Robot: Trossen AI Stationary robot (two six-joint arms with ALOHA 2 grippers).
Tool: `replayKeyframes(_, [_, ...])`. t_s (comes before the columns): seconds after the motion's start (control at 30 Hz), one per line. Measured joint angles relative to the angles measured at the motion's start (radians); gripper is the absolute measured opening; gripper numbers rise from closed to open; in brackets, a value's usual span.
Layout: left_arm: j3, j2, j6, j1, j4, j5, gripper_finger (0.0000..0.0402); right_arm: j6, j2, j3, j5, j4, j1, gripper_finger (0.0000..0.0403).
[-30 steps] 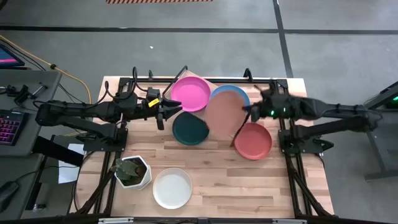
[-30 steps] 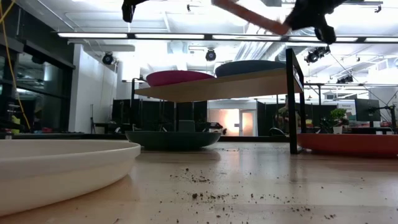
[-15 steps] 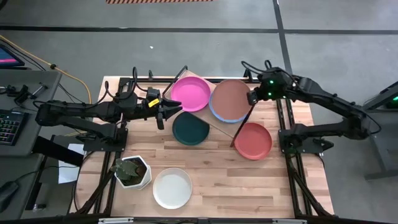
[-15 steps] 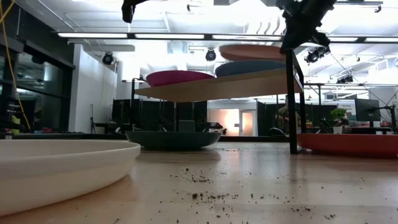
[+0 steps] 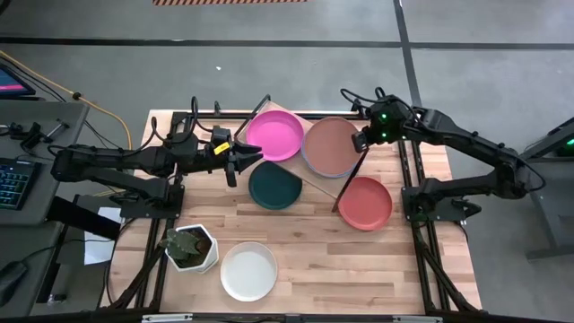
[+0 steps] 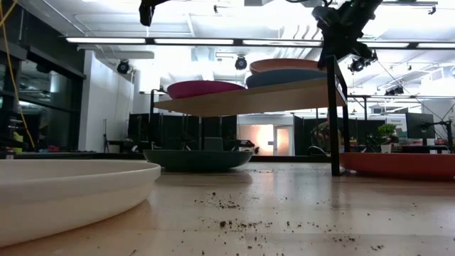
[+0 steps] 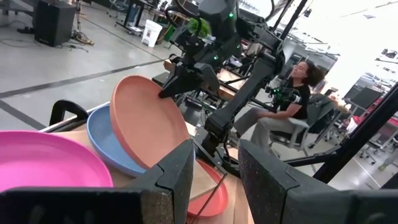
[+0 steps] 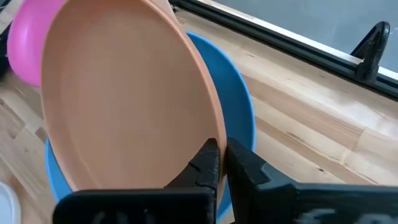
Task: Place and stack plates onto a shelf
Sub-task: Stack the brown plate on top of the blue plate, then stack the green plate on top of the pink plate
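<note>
right gripper (image 5: 362,142) pinches the rim of the dusty pink plate (image 5: 331,145), fingers pressed together on it, plate held tilted over the blue plate (image 8: 239,118) on the shelf (image 6: 242,99). magenta plate (image 5: 274,135) sits beside them on the shelf. dark green plate (image 5: 274,186), coral red plate (image 5: 365,203) & white plate (image 5: 248,271) lie on the tabletop (image 5: 314,260). left gripper (image 5: 242,158) hovers nr the magenta plate, fingers spread, holding nothing. plant pot (image 5: 190,248) beside white plate.

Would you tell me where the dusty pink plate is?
In the high view, the dusty pink plate is held tilted over the blue plate on the shelf's right end, beside the magenta plate.
</note>
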Motion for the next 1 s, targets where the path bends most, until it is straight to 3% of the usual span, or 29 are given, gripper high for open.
replayKeyframes(0.5, [0.0,0.0,0.034,0.0,0.0,0.0,0.0117,-0.047,-0.014,0.005,-0.017,-0.001,0.0,0.0179])
replayKeyframes(0.8, [0.0,0.0,0.053,0.0,-0.008,0.0,0.0117,-0.057,-0.149,0.016,-0.087,0.001,0.073,0.0193])
replayKeyframes(1.0, [0.0,0.0,0.049,0.0,-0.008,0.0,0.0117,0.074,-0.288,-0.055,0.049,0.006,0.212,0.0193])
